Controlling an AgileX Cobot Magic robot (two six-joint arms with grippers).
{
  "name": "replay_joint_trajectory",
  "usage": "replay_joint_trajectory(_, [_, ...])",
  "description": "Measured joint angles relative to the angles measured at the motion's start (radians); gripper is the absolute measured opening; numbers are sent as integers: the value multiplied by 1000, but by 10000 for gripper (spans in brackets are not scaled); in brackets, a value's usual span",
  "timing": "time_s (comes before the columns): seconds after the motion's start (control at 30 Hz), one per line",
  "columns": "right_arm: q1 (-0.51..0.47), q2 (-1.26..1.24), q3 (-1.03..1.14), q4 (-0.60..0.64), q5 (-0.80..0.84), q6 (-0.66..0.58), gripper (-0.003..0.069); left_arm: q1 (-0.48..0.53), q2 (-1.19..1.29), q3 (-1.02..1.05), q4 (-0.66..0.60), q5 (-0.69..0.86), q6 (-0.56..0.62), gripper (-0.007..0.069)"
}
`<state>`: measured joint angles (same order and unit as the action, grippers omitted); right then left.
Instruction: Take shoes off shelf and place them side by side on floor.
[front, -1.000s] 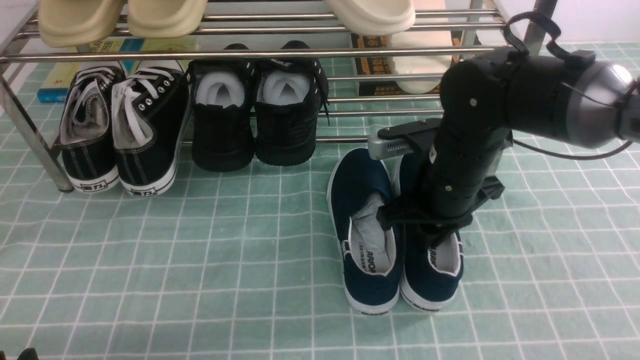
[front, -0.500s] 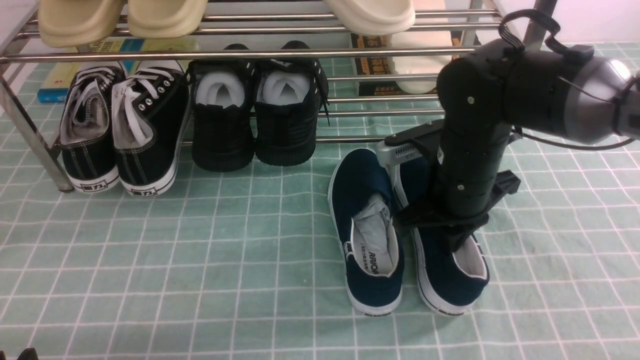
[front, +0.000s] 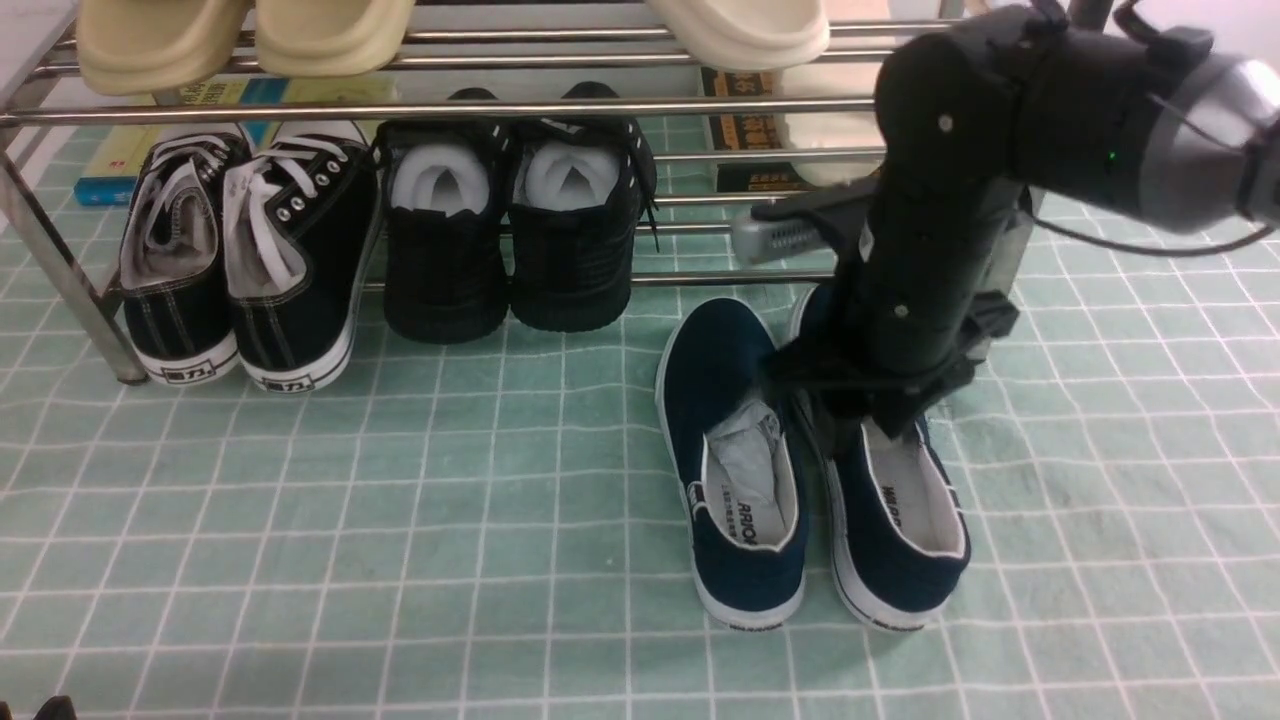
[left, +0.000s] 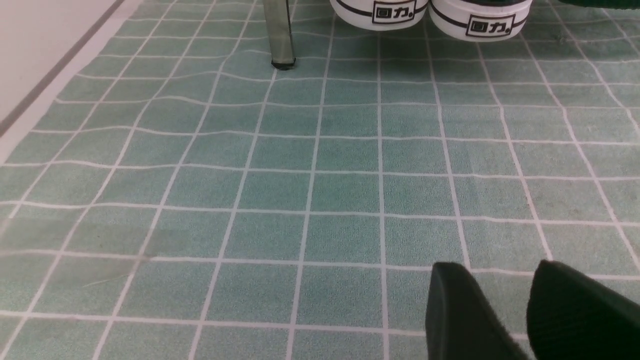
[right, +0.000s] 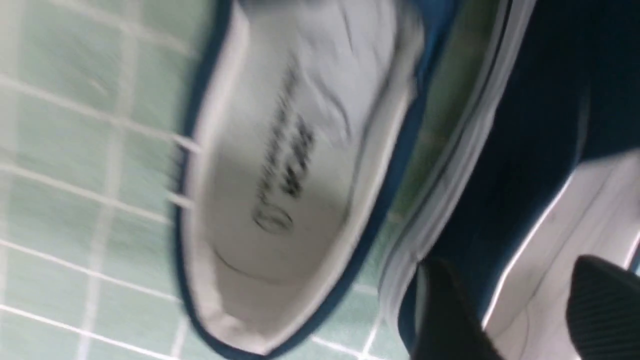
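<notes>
Both navy shoes lie side by side on the green grid floor (front: 400, 520), heels toward me. The left one (front: 735, 470) (right: 295, 165) holds crumpled paper. Just above the opening of the right one (front: 900, 520) (right: 530, 150) hangs my right gripper (front: 872, 428) (right: 512, 272). It is open, its fingers either side of that shoe's inner wall, and I cannot tell whether they touch it. My left gripper (left: 500, 300) is open over bare floor and just shows at the front view's bottom left corner. The steel shelf (front: 500, 105) stands behind the shoes.
Black lace-up sneakers (front: 240, 250) (left: 400, 7) and all-black shoes (front: 510, 230) sit under the shelf. Cream slippers (front: 250, 35) lie on its top tier. A shelf leg (left: 280, 35) stands near the sneakers. Boxes (front: 750, 130) are at the back.
The right-hand navy shoe swung a little away from the other, opening a narrow gap. My right gripper then rose out of its opening. The left arm has not moved.
</notes>
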<state>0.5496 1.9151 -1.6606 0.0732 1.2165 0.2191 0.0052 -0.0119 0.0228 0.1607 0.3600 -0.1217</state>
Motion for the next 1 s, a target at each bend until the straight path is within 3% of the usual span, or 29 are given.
replay_joint_trajectory(0.17, [0, -91, -18, 10, 6, -27, 263, 0, 0, 0, 0, 0, 0, 242])
replay_joint_trajectory(0.23, [0, -171, -19, 13, 10, -31, 155, 0, 0, 0, 0, 0, 0, 242])
replay_joint_trajectory(0.4, [0, -323, -19, 24, 24, -50, -3, 0, 0, 0, 0, 0, 0, 242])
replay_joint_trajectory(0.53, [0, -461, 11, 24, 28, -72, -16, 0, 0, 0, 0, 0, 0, 242])
replay_joint_trajectory(0.77, [0, -778, 283, 24, 10, -82, -15, 0, 0, 0, 0, 0, 0, 242])
replay_joint_trajectory(1.0, [0, -1112, 845, 24, -547, -83, -15, 0, 0, 0, 0, 0, 0, 242])
